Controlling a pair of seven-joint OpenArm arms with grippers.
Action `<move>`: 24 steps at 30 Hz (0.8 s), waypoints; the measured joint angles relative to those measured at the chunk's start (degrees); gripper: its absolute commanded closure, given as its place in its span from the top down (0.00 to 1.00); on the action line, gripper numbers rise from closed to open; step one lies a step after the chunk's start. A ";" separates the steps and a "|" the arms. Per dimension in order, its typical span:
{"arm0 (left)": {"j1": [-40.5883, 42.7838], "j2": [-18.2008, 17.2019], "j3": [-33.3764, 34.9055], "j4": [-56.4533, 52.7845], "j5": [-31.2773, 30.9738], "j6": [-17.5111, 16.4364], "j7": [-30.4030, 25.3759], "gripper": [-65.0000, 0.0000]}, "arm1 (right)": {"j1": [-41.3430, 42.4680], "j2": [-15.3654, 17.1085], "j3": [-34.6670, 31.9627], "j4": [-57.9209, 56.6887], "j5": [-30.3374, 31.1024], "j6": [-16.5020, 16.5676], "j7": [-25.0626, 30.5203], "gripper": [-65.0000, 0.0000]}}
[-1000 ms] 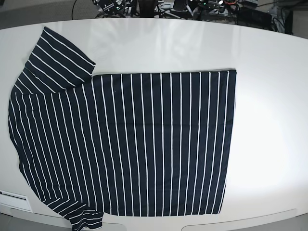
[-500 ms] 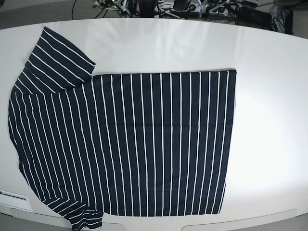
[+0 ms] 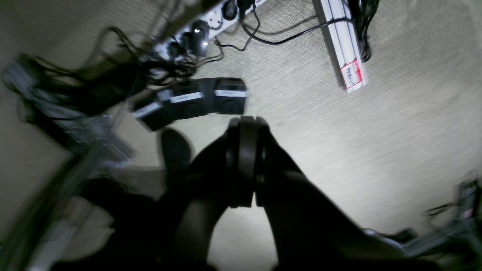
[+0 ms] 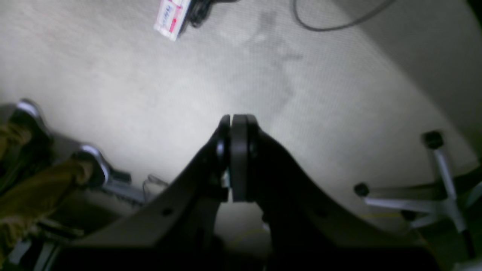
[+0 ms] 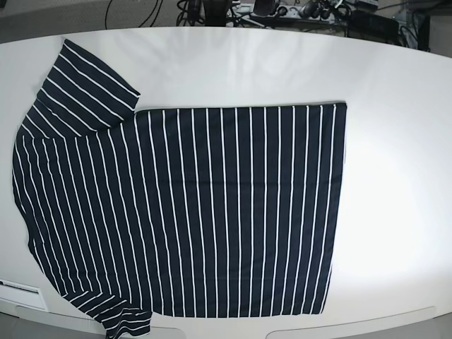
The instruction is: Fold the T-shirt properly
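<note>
One T-shirt (image 5: 205,212), one table (image 5: 395,176), two claws.

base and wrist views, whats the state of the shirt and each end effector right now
T-shirt: spread flat and unfolded on the white table, one sleeve out at the far left corner, nothing touching it.
Left end effector: shut, empty, off the table, pointing at the carpet floor.
Right end effector: shut, empty, also pointing at the floor.
</note>
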State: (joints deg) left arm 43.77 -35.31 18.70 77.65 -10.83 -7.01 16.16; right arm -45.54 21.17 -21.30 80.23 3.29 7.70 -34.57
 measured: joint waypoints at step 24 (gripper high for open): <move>22.73 -9.16 -33.94 47.06 8.90 -0.70 4.33 0.00 | -28.72 4.96 36.81 53.94 -0.76 -7.02 -0.33 0.00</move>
State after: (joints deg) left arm 66.50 -44.47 -15.25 124.70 -1.93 -7.70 20.49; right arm -74.26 26.13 15.51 134.17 2.52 0.69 -34.89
